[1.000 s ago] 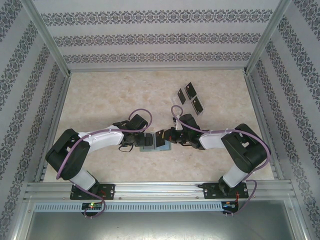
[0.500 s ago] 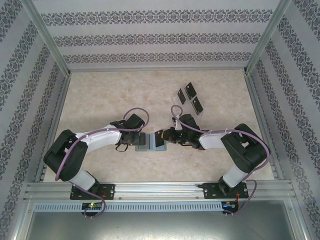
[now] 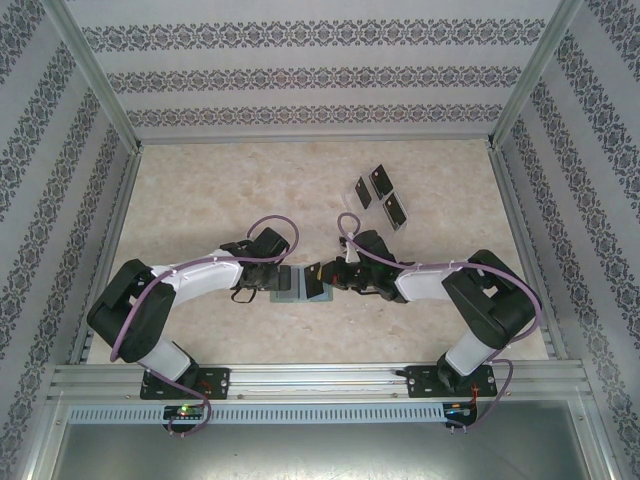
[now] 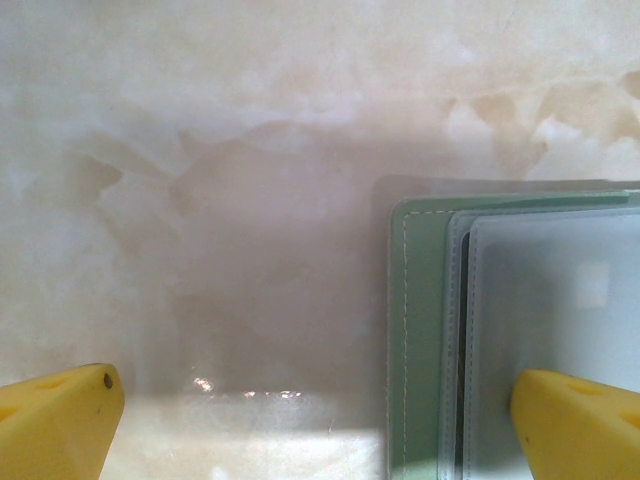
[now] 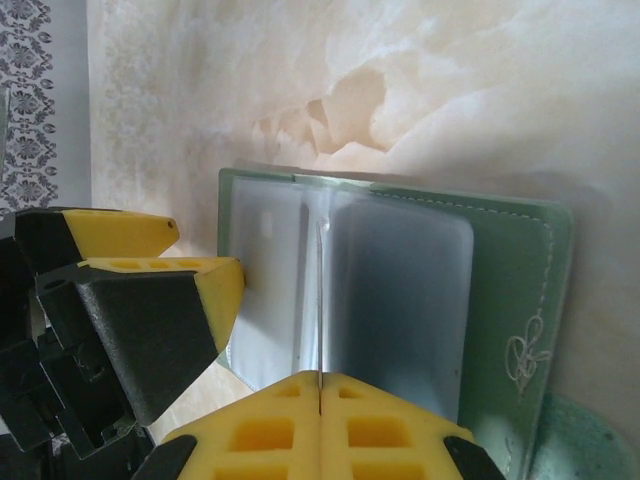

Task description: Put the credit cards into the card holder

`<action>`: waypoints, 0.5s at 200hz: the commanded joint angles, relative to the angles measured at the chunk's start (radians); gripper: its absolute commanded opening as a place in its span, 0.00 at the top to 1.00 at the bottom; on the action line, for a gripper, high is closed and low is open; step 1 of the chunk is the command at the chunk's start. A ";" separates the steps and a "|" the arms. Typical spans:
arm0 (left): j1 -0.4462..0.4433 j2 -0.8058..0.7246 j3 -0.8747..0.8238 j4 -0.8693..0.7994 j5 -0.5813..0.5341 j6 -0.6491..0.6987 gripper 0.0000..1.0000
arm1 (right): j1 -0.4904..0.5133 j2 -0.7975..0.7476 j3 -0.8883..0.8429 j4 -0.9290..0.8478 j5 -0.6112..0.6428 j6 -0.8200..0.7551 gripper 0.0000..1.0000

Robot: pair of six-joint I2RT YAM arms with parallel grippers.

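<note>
The card holder [image 3: 289, 285] lies open on the table [image 3: 220, 190] between the two arms, toward the near edge. The left tool [image 4: 320, 420] is spread wide and grips nothing; one of its fingers rests on the holder's clear sleeves, seemingly to pin it flat. The right tool [image 5: 320, 385] is closed on one black card [image 3: 314, 283], which the right wrist view shows edge-on over the holder's fold. As far as I can judge, it is not yet in a pocket. Farther back on the table three more cards [image 3: 381, 181] sit in a clear stand, well apart from the holder. The frosted sleeves hide whether any card already sits inside. The job looks early: one card about to go in, three left to fetch
</note>
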 commanded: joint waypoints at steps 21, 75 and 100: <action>0.014 0.011 -0.039 -0.071 -0.038 0.025 0.00 | 0.018 0.054 0.028 0.056 0.025 0.040 1.00; 0.014 0.007 -0.051 -0.059 -0.029 0.023 0.00 | 0.025 0.084 0.025 0.081 0.036 0.066 1.00; 0.014 0.005 -0.054 -0.056 -0.028 0.022 0.00 | 0.026 0.099 0.025 0.094 0.042 0.077 1.00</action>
